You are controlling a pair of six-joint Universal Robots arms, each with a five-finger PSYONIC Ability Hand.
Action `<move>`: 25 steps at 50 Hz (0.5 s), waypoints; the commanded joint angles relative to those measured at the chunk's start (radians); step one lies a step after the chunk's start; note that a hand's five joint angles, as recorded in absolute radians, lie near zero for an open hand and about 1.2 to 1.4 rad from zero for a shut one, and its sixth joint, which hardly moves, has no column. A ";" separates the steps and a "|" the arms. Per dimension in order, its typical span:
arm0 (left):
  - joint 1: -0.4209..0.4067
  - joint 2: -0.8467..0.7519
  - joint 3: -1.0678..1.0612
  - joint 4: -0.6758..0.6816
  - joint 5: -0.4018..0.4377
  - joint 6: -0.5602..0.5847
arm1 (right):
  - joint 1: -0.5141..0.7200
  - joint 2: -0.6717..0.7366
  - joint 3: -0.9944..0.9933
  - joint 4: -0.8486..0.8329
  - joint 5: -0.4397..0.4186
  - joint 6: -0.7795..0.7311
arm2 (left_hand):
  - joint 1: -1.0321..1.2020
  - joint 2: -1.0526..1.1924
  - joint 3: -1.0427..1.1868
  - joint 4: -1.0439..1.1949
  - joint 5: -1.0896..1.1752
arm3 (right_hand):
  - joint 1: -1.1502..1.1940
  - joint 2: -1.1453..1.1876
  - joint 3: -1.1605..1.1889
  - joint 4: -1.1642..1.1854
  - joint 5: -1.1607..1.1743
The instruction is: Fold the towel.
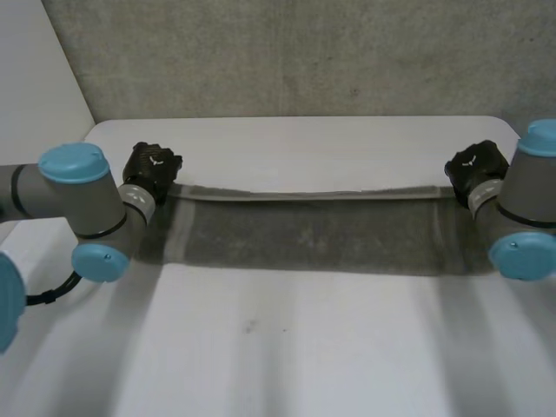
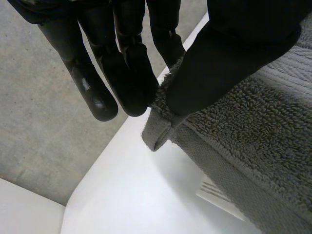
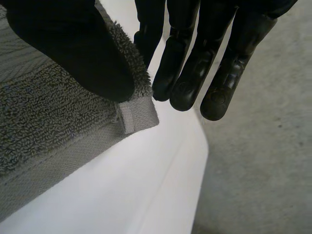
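Left hand (image 1: 152, 167), near the table's (image 1: 287, 347) far left corner: thumb presses a corner of the grey towel (image 1: 304, 234) against straight fingers (image 2: 131, 83), a firm pinch. The towel is stretched taut along the far edge, hand to hand, its body running toward the near side. I cannot tell whether it rests on the table. Right hand (image 1: 475, 167), near the far right corner: same pinch on the other corner. Judgement: both corners secured, no finished fold evident, so the folding itself remains.
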 commanded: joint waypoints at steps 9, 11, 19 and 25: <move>-0.059 -0.067 0.084 0.069 0.004 -0.017 | 0.053 0.098 -0.090 -0.118 0.113 0.017 | -0.999 -1.042 -1.041 -1.043 -1.031 | -0.789 -1.009 -1.015 -1.021 -0.984; -0.060 -0.035 0.059 0.087 0.004 -0.018 | 0.052 0.050 -0.051 -0.110 0.117 0.058 | -0.999 -1.042 -1.041 -1.043 -1.031 | -0.789 -1.009 -1.015 -1.021 -0.984; -0.062 0.202 -0.200 0.124 0.003 -0.032 | 0.047 -0.215 0.216 -0.050 -0.012 0.214 | -0.999 -1.042 -1.041 -1.043 -1.031 | -0.789 -1.009 -1.015 -1.021 -0.984; -0.062 0.401 -0.474 0.170 0.003 -0.070 | -0.039 -0.309 0.369 0.124 -0.152 0.220 | -0.999 -1.042 -1.041 -1.043 -1.031 | -0.789 -1.009 -1.015 -1.021 -0.984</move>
